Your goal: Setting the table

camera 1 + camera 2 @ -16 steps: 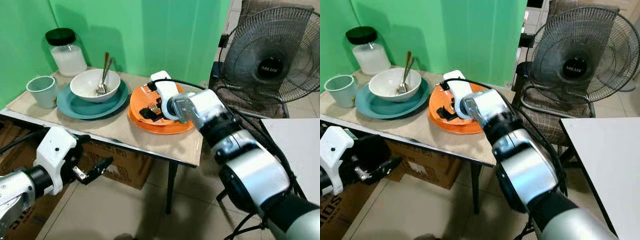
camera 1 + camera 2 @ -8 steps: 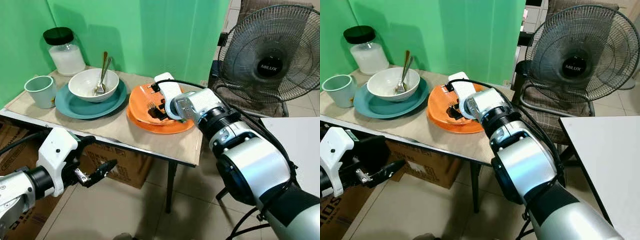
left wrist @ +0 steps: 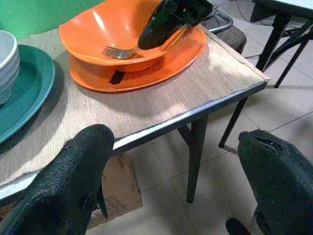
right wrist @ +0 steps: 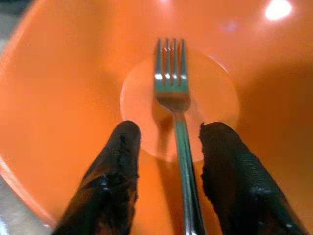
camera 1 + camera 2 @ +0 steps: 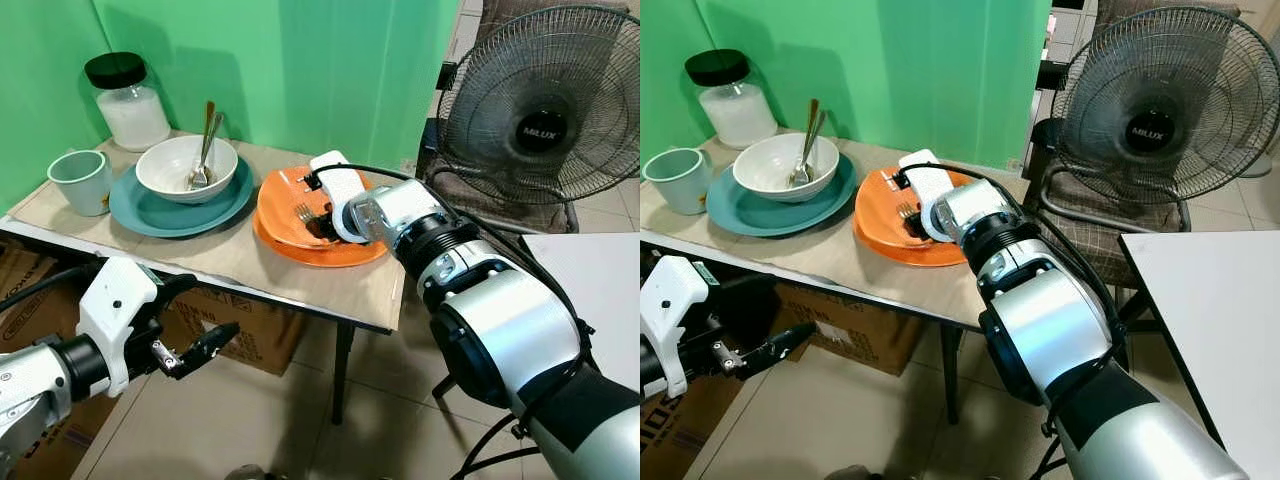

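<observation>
Right gripper (image 4: 168,161), fingers parted astride fork (image 4: 172,93) handle in orange bowl (image 4: 58,98): should close squarely on handle before lifting.

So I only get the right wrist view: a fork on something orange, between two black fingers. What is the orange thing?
Observer: An orange bowl, stacked on an orange plate, near the table's corner.
Operator: Anything else on the table?
Observer: A white bowl with cutlery on a teal plate, plus a cup and a jar.
Operator: And the other arm?
Observer: The left fingers are held higher than the table top, off its front edge, apart, holding nothing.
</observation>
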{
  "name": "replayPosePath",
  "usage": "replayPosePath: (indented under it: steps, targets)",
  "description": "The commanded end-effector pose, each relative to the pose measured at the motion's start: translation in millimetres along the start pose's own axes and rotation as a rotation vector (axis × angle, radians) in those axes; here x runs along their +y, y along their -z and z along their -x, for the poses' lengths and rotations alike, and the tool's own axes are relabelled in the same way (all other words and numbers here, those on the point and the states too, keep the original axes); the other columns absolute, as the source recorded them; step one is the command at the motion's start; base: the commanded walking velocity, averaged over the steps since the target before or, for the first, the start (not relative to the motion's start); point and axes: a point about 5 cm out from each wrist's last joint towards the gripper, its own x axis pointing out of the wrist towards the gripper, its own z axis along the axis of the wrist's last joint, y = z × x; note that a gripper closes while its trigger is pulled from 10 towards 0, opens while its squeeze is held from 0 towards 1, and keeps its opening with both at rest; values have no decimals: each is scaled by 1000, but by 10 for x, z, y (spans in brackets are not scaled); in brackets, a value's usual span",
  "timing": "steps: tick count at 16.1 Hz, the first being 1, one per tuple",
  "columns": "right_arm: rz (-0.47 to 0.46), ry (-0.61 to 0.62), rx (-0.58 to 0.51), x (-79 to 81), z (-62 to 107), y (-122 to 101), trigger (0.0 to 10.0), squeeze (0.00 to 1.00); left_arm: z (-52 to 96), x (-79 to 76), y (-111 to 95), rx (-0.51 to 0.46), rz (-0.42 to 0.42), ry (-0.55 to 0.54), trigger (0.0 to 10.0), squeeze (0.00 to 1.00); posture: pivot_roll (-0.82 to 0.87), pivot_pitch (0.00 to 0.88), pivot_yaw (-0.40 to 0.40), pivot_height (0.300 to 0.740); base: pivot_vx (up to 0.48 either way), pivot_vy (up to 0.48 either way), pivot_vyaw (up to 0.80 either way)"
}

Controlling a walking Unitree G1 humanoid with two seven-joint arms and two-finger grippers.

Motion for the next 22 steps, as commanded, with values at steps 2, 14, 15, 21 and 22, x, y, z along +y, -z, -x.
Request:
replayPosePath:
  steps: [2, 14, 15, 21, 22]
  targets:
    - [-3, 11, 7, -19, -14, 39, 0, 0, -3, -25, -33, -3, -17, 18, 10000, 0, 27, 79, -8, 740, 0, 0, 0]
    - [20, 0, -7, 18, -27, 21, 0, 0, -19, -28, -29, 0, -16, 32, 10000, 0, 29, 71, -9, 740, 0, 0, 0]
    - [20, -1, -7, 20, -27, 22, 0, 0, -19, -28, -28, 0, -16, 32, 10000, 0, 28, 68, -8, 740, 0, 0, 0]
    - [-137, -78, -124, -52, 83, -176, 0, 0, -44, -48, -40, -17, -14, 35, 10000, 0, 28, 43, 1, 740, 0, 0, 0]
    - [-236, -163, -231, -149, 207, -333, 0, 0, -91, -85, -76, -48, -11, 35, 10000, 0, 29, 38, 5, 740, 0, 0, 0]
